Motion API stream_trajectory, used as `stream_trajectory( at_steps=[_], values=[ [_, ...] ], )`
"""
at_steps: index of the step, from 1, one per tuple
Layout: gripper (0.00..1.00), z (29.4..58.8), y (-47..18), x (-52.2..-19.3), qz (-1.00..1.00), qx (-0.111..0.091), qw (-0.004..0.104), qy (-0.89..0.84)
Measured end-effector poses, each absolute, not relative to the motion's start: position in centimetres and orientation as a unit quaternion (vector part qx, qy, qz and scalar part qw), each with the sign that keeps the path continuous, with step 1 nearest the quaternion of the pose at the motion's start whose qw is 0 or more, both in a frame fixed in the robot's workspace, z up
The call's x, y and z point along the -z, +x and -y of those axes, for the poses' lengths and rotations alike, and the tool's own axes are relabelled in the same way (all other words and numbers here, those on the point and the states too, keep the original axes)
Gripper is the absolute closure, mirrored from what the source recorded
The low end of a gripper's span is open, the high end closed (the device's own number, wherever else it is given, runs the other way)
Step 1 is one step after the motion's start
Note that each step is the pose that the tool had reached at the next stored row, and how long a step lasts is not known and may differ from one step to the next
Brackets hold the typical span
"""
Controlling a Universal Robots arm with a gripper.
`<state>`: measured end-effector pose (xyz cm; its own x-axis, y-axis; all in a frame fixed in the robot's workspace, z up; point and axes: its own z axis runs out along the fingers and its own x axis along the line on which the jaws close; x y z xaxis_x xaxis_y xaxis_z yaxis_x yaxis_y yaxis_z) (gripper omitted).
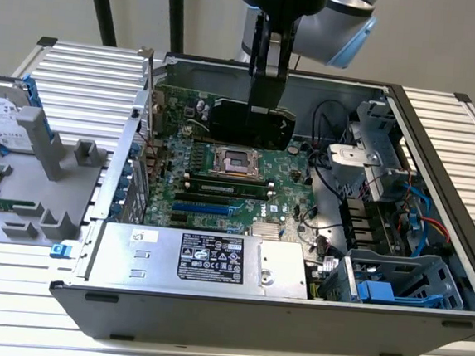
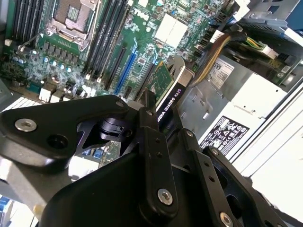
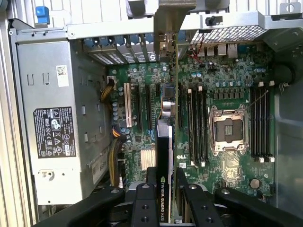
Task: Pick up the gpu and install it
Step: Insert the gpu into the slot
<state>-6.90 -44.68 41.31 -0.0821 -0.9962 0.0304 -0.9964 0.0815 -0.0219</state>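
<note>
Above the motherboard (image 1: 219, 195), gripper (image 1: 265, 104) clamping the gpu (image 1: 240, 128), power supply (image 1: 205, 258) alongside

The gpu (image 1: 251, 122) hangs over the motherboard (image 1: 289, 201) inside the case (image 1: 234, 315)

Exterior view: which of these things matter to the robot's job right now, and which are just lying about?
Part of the job:
- the gpu, held on edge by the gripper
- the motherboard beneath it
- the open computer case

Just lying about:
- the hard drive and the grey holder, outside the case on the exterior view's left
- the power supply
</note>
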Motion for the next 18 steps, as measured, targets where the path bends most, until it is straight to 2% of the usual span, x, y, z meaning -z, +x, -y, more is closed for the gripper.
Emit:
stream_trajectory(
  at_steps=[18],
  values=[
    [1.0,44.68,-6.89,-40.71,0.735,-0.018,0.004,0.677]
  ],
)
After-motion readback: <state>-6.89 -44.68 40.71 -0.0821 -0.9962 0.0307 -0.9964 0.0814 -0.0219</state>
